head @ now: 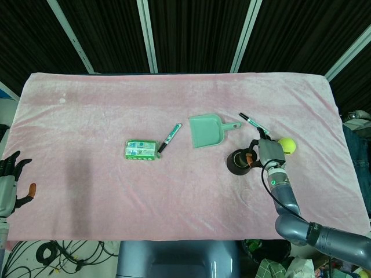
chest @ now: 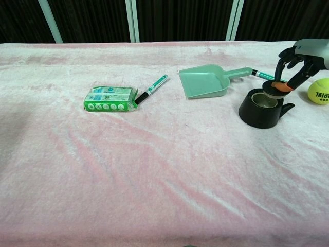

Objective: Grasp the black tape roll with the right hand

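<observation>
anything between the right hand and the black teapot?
Only the teapot's lid, held in the right hand. The right hand hovers at the far right rim of the black teapot, fingers gripping the lid. The yellow tennis ball and black-capped marker lie beside, outside the approach.

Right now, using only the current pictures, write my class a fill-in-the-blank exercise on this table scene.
1. The right hand hovers over the black teapot with its fingers ____.
2. The tennis ball is coloured ____.
3. The pale green dustpan lies on a ____ cloth.
4. The left hand holds ____.

Missing words: gripping the lid; yellow; pink; nothing
</observation>
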`<state>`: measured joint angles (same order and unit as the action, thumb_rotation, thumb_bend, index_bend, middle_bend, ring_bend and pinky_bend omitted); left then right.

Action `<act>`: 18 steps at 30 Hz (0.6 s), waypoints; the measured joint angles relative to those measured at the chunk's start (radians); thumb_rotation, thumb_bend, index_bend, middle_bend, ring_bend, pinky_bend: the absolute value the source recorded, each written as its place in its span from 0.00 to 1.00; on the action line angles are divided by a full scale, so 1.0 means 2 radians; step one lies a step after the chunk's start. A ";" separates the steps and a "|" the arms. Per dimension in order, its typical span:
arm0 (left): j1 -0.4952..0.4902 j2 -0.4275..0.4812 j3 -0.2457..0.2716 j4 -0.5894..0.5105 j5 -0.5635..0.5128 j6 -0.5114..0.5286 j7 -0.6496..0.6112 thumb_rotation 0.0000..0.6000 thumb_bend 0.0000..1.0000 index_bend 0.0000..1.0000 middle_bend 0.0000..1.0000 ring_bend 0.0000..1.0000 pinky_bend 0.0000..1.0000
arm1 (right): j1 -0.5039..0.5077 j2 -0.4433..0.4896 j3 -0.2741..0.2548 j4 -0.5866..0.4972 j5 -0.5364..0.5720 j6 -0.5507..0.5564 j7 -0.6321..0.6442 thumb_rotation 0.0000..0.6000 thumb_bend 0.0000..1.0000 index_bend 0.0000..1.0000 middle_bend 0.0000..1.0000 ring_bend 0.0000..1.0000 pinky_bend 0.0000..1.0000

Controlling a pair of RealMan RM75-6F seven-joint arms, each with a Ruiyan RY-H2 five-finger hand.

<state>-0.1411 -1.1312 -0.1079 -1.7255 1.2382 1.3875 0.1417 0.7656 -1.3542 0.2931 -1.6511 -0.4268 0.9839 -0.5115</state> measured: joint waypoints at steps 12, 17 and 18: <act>0.000 0.000 0.000 0.000 -0.001 -0.001 0.001 1.00 0.44 0.17 0.00 0.00 0.00 | 0.006 -0.013 -0.007 0.014 -0.001 -0.001 0.009 1.00 0.40 0.77 0.00 0.13 0.21; 0.000 0.001 0.000 0.000 -0.002 -0.002 0.001 1.00 0.44 0.17 0.00 0.00 0.00 | 0.009 -0.017 -0.008 0.016 0.000 -0.001 0.012 1.00 0.40 0.77 0.00 0.13 0.21; 0.000 0.001 0.000 0.000 -0.002 -0.002 0.001 1.00 0.44 0.17 0.00 0.00 0.00 | 0.009 -0.017 -0.008 0.016 0.000 -0.001 0.012 1.00 0.40 0.77 0.00 0.13 0.21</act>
<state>-0.1417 -1.1297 -0.1086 -1.7258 1.2341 1.3831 0.1445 0.7839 -1.3889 0.2769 -1.6187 -0.4270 0.9811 -0.4867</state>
